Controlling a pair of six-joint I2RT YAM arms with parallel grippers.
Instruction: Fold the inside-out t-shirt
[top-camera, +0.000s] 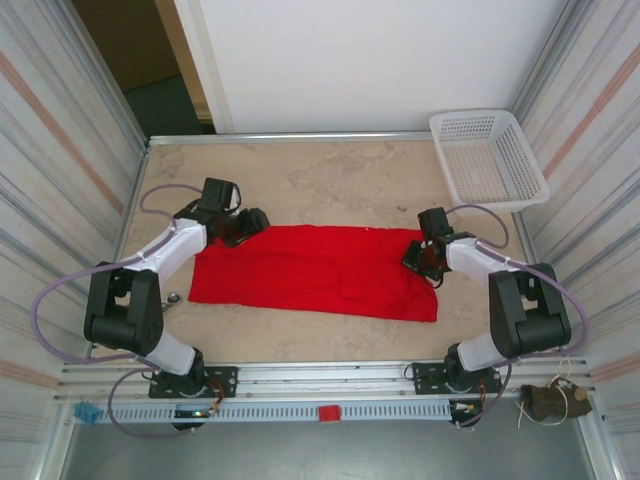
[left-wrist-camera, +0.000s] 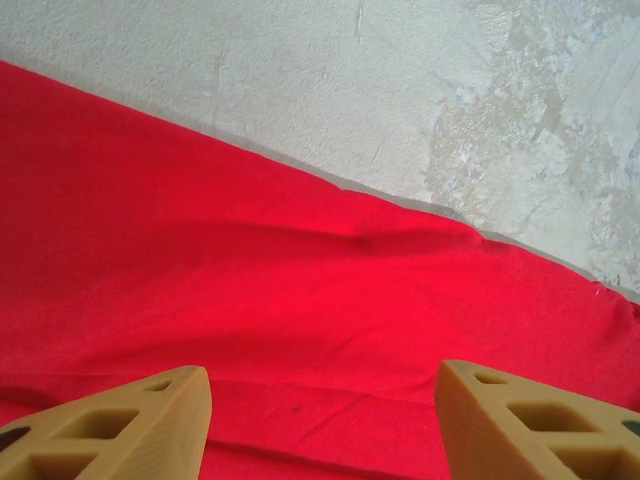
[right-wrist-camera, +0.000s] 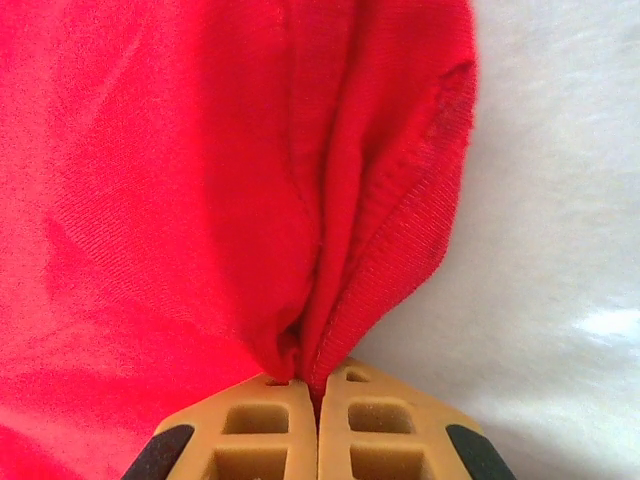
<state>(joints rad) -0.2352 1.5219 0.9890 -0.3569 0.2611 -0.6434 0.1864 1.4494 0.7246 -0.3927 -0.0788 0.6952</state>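
The inside-out t-shirt (top-camera: 315, 270) lies as a long red band across the middle of the table. My right gripper (top-camera: 424, 259) is at its right end, shut on a bunched fold of red cloth with a ribbed hem (right-wrist-camera: 400, 250); the tan fingers (right-wrist-camera: 270, 425) meet with fabric pinched between them. At the shirt's upper left corner my left gripper (top-camera: 243, 228) hovers open. In the left wrist view its two tan fingertips (left-wrist-camera: 130, 420) stand wide apart over flat red cloth (left-wrist-camera: 250, 270), holding nothing.
A white mesh basket (top-camera: 488, 158) sits at the back right corner. Bare beige tabletop (top-camera: 330, 175) lies beyond the shirt, and more (top-camera: 300, 335) between it and the arm bases. Striped walls close in both sides.
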